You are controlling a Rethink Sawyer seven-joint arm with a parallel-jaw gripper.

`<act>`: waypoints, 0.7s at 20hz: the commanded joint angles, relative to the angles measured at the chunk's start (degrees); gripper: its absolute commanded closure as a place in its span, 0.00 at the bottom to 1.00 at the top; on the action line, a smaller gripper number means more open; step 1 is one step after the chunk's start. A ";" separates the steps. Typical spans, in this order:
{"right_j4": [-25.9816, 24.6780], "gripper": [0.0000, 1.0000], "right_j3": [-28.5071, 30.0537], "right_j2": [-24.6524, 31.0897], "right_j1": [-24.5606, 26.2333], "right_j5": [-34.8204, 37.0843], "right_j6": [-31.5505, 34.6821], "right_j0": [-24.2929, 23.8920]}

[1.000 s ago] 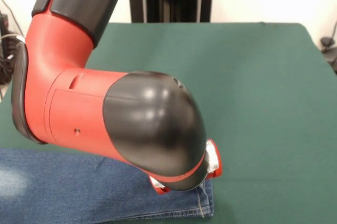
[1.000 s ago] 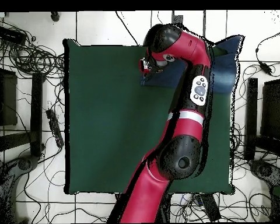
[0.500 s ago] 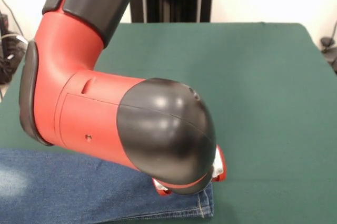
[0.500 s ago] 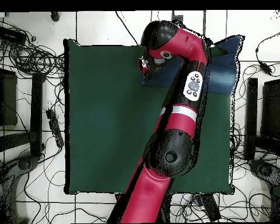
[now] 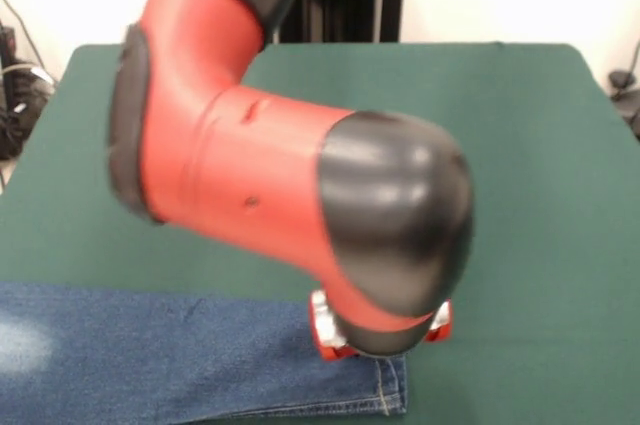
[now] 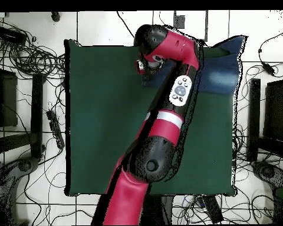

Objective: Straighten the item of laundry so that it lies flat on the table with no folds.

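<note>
1. Jeans point(image 5: 180, 360): blue denim, lying at the near edge of the desk point(image 5: 520, 175) in the front view, running from the left border of that view to a hemmed end with a pale stitched seam below the arm. One faded pale patch shows at the far left of the cloth. The visible stretch looks fairly flat, with a few light creases; the lower part is cut off by the frame
2. Overhead view: the jeans point(image 6: 217, 67) lie along one edge of the desk, with one end reaching past the desk corner
3. Tool point(image 5: 378, 330): sits directly over the hemmed end of the jeans, low and close to the cloth. Only red and silver parts show on either side under the black wrist housing. Cannot tell whether it is together or clamped on the denim, nor whether it touches the cloth
4. Arm point(image 5: 280, 185): red with black caps, coming down across the middle of the front view and hiding much of the desk behind
5. Desk: dark green cloth cover, bare on the right side and towards the far edge
</note>
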 commanded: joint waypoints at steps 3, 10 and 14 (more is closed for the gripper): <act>-14.99 1.00 26.80 25.68 -0.05 -14.14 -1.84 17.08; -20.83 1.00 40.48 37.08 -6.76 -21.94 -3.88 22.81; -23.86 1.00 45.67 42.04 -9.84 -25.89 -3.99 24.38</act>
